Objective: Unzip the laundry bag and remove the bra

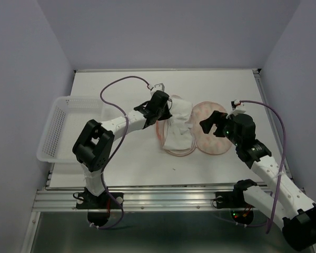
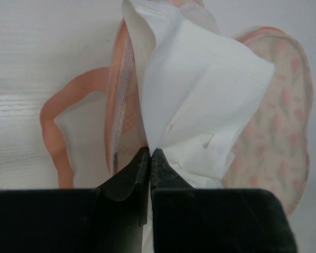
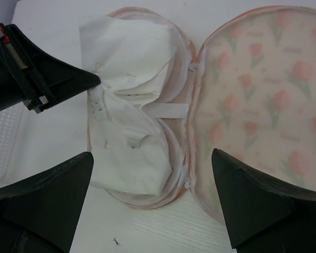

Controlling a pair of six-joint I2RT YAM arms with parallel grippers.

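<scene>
The bra lies in the middle of the top view, a crumpled white heap in the left half of the opened laundry bag. The bag's two lobed halves are spread flat side by side on the table. From the right wrist view the bra covers nearly all of that left half, so only a thin pink rim shows around it. The floral lining of the bag fills the right of the frame and is cut off at the right edge.

The left gripper comes in from the upper left of the bag. In its own camera the left gripper has its jaws pressed together on a fold of the bra, which rises from the pinch toward the top of the frame (how much cloth sits between the pads is hidden). Behind the fold, the bag shows only at the right edge and in a peach strip on the left. A pink band curls out at centre left, and I cannot tell if it is the loop or the zipper rim.

The right gripper hangs over the bag's right half with its jaws wide and nothing between them. It does not touch the lining. In its own view the right gripper frames the bag from the bottom corners.

A clear mesh basket sits at the table's left edge.
</scene>
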